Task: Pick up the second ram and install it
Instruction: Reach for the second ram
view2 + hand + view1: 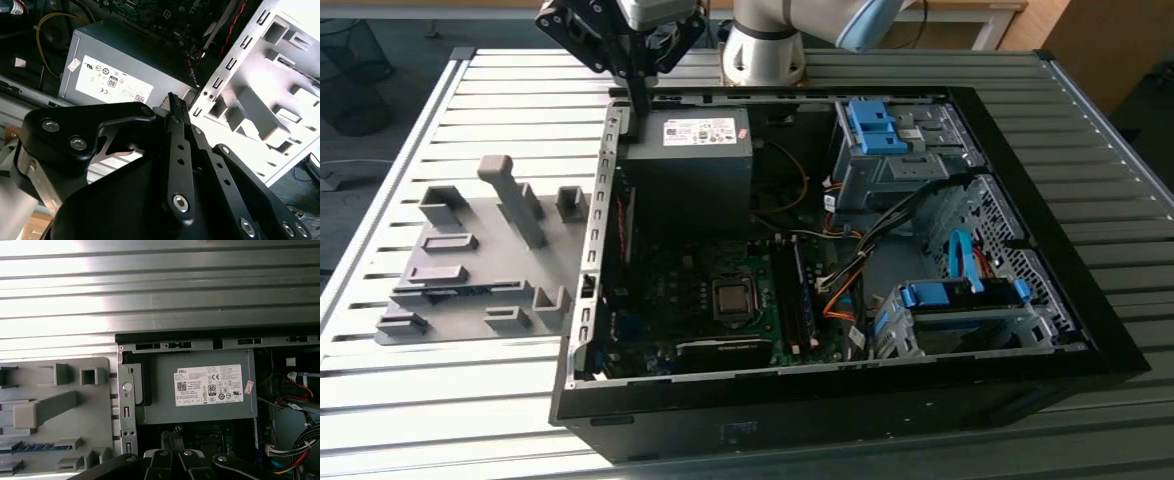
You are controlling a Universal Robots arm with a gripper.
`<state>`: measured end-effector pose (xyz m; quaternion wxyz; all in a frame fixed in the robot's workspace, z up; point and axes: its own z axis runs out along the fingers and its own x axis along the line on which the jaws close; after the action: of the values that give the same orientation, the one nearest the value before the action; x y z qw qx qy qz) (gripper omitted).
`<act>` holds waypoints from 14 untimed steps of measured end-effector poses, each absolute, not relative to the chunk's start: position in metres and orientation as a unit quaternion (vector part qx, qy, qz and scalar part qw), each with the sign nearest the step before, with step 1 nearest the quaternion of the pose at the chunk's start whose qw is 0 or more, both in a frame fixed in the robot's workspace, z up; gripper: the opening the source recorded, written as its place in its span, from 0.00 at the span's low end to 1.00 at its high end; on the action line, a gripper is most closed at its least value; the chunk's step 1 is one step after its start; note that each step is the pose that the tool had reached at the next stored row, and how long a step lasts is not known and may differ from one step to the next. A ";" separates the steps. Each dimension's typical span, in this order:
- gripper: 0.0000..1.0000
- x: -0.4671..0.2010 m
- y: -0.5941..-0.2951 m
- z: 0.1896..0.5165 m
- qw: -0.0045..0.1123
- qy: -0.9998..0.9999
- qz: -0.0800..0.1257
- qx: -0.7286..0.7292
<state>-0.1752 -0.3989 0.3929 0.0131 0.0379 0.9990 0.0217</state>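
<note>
An open black computer case (854, 405) lies on a slatted metal table (454, 400). Inside it, a grey power supply (687, 170) (pale label facing up) sits beside the dark motherboard (674, 285), with blue drive brackets (874, 125) toward the exterior view's right. A grey fixture plate (480, 265) rests just beside the case, on the exterior view's left.

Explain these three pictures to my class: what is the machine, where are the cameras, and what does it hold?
A robot arm stands behind an open computer case on a slatted table. The exterior view looks on from off the arm; both wrist views ride on the arm, looking past its gripper. The gripper hangs near the case's power supply, fingers together, holding nothing. Beside the case lies a grey fixture; the blue-green strip in one slot seems to be the ram.
</note>
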 end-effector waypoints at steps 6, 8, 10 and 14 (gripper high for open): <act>0.11 -0.178 -0.399 0.393 0.013 0.999 0.022 0.038; 0.11 -0.179 -0.399 0.393 0.013 0.999 0.022 0.038; 0.11 -0.181 -0.399 0.393 0.013 0.999 0.022 0.038; 0.11 -0.184 -0.399 0.393 0.013 0.999 0.022 0.038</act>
<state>-0.1837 -0.3989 0.3928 0.0130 0.0379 0.9990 0.0217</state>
